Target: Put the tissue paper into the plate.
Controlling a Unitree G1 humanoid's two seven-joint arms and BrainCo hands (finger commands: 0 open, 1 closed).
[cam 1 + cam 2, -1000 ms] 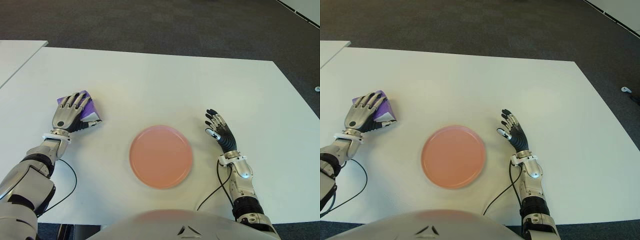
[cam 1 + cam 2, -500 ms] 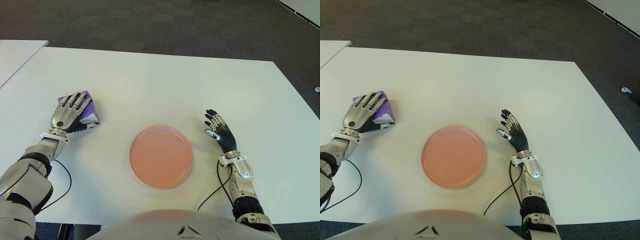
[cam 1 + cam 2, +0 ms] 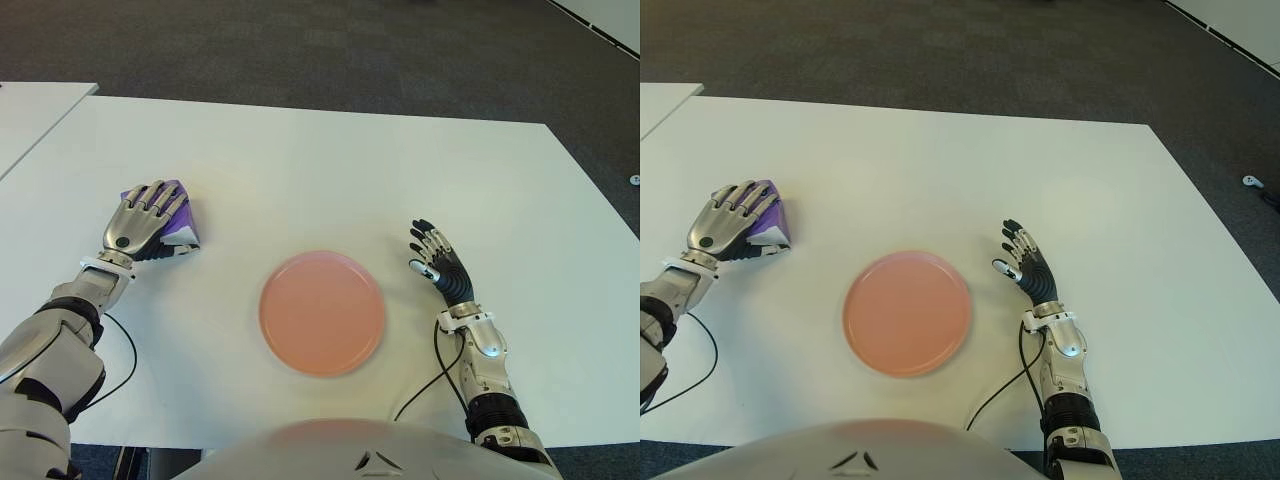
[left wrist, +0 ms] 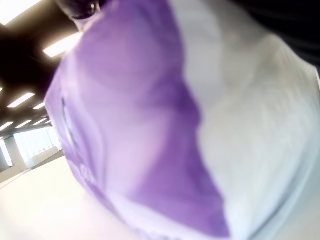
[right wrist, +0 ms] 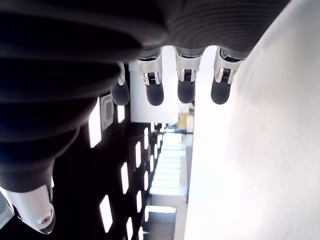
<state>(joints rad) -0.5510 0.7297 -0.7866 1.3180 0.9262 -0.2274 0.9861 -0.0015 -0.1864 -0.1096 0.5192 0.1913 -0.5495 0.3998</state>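
Left eye view: left hand (image 3: pixel 140 220) still laid over tissue pack (image 3: pixel 181 222); right hand (image 3: pixel 440 265) unchanged, spread.

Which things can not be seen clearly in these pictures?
- Tissue pack: eye views, mostly covered by the left hand; its print is blurred in the left wrist view.
- Left hand's grip: its fingers hide it.
- Right hand beside the plate: table contact unclear.

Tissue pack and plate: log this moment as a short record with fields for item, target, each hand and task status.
item: purple tissue pack, on the table, left of the plate
target: pink plate, nothing on it
left hand: laid over the pack, fingers draped on it; a closed grasp cannot be told
right hand: open, idle, right of the plate
status: tissue not yet in the plate
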